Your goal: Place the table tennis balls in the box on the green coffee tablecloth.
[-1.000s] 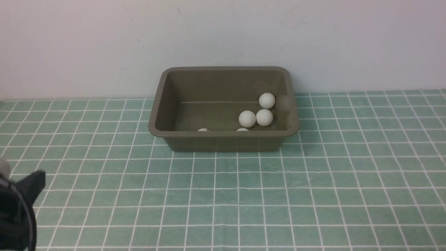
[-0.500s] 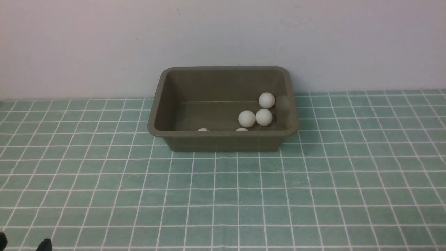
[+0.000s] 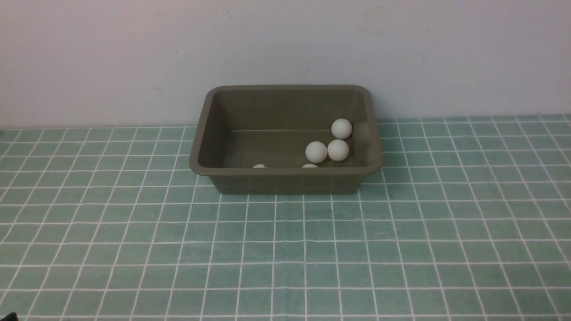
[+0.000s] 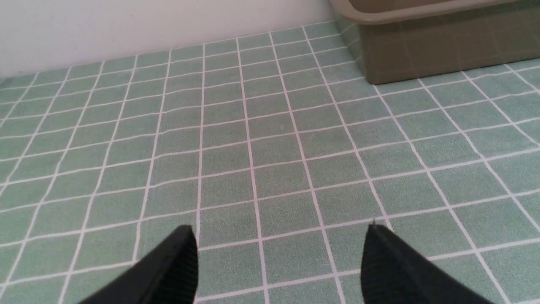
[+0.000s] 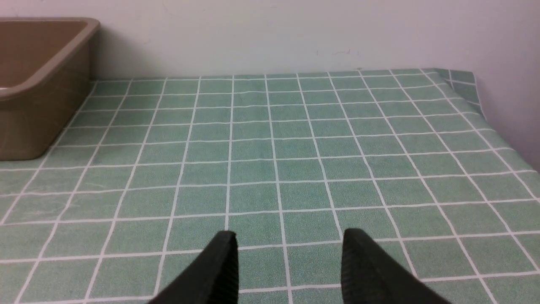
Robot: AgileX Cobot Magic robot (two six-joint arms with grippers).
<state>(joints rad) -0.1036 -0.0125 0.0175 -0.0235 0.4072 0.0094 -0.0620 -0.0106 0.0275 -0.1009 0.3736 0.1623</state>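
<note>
The left gripper (image 4: 280,236) is seen in its wrist view with its two black fingers (image 4: 177,266) spread wide, nothing caught between them, only bare cloth showing in the gap. The right gripper (image 5: 289,240) is shown with a narrower gap between its fingers (image 5: 219,266); they are set about half open, and nothing is pinched there. Both grippers are held above the green tablecloth (image 3: 285,249), apart from the box. In the front view the box (image 3: 285,178) is seen standing on the tablecloth close to the pale wall (image 3: 285,44), its long side turned toward the camera. Five table tennis balls (image 3: 316,152) can be made out inside it: two are lying side by side, touching or nearly so, toward the right end of the floor; a third (image 3: 341,128) is lying just behind them by the right wall, a small dark mark on its top; two more are largely hidden by the near rim, so only their white tops (image 3: 260,166) are seen, and their exact place cannot be told. A faint pale reflection is cast on the inner right wall. A corner of the box (image 4: 422,46) is caught by the left wrist view, and one end of it (image 5: 38,105) by the right wrist view, where the far edge of the tablecloth (image 5: 460,80) is seen folded up slightly against the wall.
</note>
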